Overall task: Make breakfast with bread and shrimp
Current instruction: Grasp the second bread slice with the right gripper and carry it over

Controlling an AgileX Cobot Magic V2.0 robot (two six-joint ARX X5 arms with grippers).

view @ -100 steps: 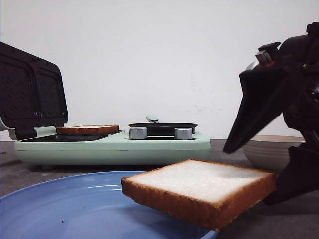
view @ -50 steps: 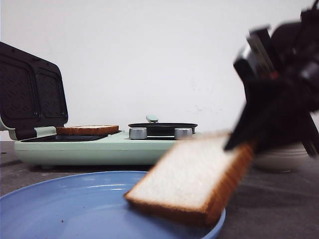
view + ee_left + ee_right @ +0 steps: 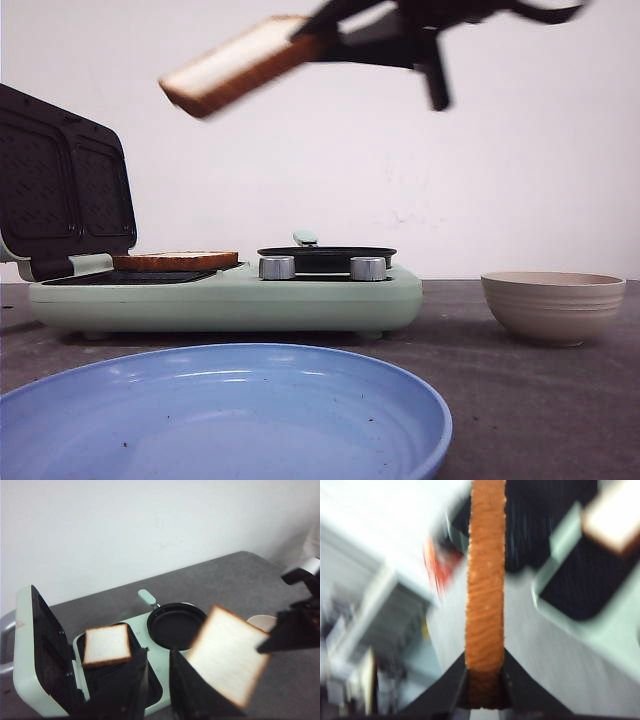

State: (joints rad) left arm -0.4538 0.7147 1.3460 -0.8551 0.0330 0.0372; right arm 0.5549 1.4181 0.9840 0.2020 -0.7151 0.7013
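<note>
Grey tabletop (image 3: pixel 520 400), white wall behind. Green sandwich maker (image 3: pixel 225 295) mid-left, lid up, one bread slice (image 3: pixel 175 261) on its plate. Blue plate (image 3: pixel 225 415) at bottom. Beige bowl (image 3: pixel 553 305) right. Right hand (image 3: pixel 330 35) at top, clamped on second slice (image 3: pixel 235 68). Left hand (image 3: pixel 157 680) holds nothing, fingers slightly apart.

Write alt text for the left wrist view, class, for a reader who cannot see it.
The right gripper holds a slice of bread in the air near a mint-green sandwich maker on a grey table. The maker's lid is open, a second slice lies on its plate, and a small black pan sits beside it.
</note>
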